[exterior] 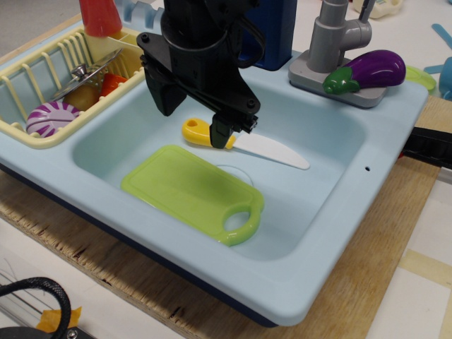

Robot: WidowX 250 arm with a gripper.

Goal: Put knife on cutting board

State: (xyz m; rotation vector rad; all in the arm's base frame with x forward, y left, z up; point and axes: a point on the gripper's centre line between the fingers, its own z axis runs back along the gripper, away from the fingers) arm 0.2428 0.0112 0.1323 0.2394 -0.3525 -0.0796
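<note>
The knife [268,147], with a yellow handle and a white blade, lies flat on the floor of the light blue sink [332,233], its blade pointing right. The lime-green cutting board [187,185] lies flat just in front of it, loop handle at the front right. The two are close, and I cannot tell whether they touch. My black gripper [195,126] hangs over the knife's handle with its jaws apart. The right finger [222,133] is down in front of the handle's blade end. The left finger is wider and sits higher, to the left of the handle.
A yellow dish rack [28,134] at the left holds a purple-white piece [51,117], a metal utensil [83,72] and orange pieces. A grey faucet [337,35] and a purple eggplant [367,70] stand on the sink's back right rim. A wooden board [381,261] lies under the sink.
</note>
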